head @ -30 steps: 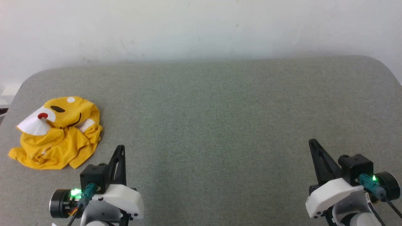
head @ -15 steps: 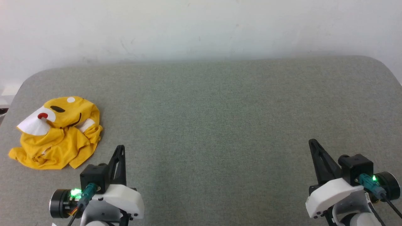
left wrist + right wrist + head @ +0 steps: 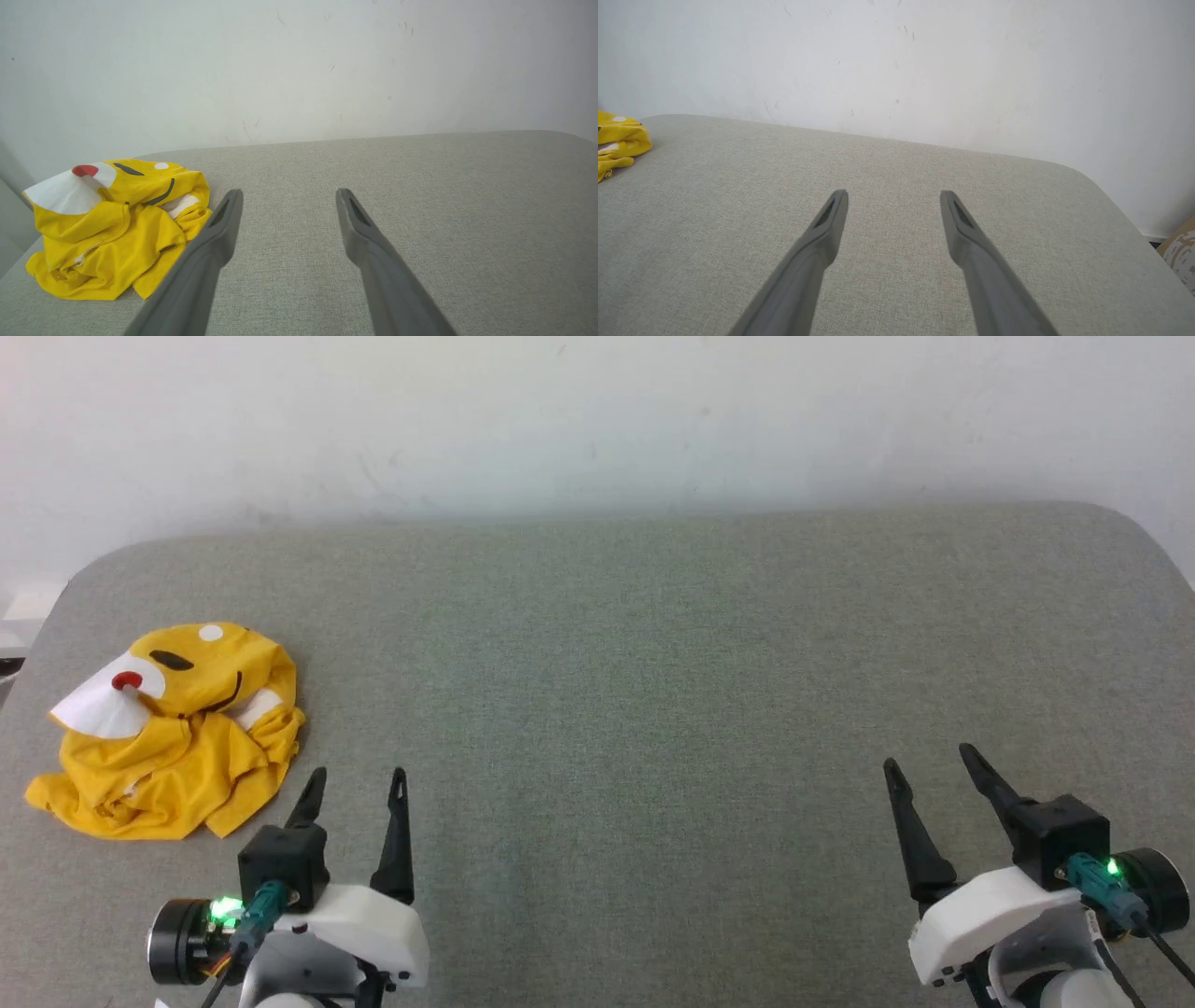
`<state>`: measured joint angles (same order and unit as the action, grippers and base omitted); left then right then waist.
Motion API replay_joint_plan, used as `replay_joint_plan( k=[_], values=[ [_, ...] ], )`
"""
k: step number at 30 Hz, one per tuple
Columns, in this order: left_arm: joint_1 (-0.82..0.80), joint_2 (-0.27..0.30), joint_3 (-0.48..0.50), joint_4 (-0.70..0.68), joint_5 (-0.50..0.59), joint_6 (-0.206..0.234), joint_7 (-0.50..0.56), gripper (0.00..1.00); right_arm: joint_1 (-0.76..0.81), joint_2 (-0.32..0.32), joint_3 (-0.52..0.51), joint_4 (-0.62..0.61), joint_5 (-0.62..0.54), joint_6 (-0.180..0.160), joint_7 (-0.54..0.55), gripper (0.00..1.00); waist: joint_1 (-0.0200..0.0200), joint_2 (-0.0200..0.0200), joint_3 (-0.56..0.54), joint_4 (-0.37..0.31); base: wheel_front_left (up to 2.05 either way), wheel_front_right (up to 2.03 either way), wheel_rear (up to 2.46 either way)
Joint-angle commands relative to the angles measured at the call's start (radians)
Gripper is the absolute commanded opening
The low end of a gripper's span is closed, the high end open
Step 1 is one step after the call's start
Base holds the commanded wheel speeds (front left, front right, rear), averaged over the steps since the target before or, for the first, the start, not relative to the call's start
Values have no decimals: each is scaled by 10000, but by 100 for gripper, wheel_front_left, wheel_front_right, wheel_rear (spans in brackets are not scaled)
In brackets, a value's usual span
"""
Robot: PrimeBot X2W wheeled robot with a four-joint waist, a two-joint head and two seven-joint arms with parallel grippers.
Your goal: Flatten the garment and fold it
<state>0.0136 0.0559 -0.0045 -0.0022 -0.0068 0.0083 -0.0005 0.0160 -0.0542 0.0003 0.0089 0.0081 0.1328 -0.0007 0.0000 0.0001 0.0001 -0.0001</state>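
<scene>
The garment [image 3: 173, 737] is a small yellow T-shirt with a cartoon face print, lying crumpled in a heap at the far left of the grey table [image 3: 653, 663]. In the left wrist view the garment [image 3: 117, 228] sits just left of my left finger. My left gripper [image 3: 359, 775] stands open at the lower left, a little to the right of the heap and not touching it. My right gripper [image 3: 929, 761] stands open at the lower right with nothing between its fingers. In the right wrist view a corner of the garment [image 3: 619, 144] shows at the left edge.
A white wall [image 3: 597, 420] rises behind the table's far edge. The table's corners are rounded, and its left edge runs close to the garment. A mottled brown object [image 3: 1181, 254] sits beyond the table's right corner.
Both grippers have gone from shut to open, their fingers now spread apart. The arms and the garment have kept their places.
</scene>
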Motion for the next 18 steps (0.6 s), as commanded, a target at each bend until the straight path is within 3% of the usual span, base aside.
replay_joint_plan(
  k=[1,18],
  values=[
    [27,-2,-4,-27,-45,-16,-73,100,17,1,-42,12,68,-1,-72,100,0,-1,3,-1,0,0,0],
    [167,-9,-25,-186,-264,-88,-427,100,69,7,-352,22,350,-3,-427,100,0,-1,31,-10,0,0,0]
  ],
)
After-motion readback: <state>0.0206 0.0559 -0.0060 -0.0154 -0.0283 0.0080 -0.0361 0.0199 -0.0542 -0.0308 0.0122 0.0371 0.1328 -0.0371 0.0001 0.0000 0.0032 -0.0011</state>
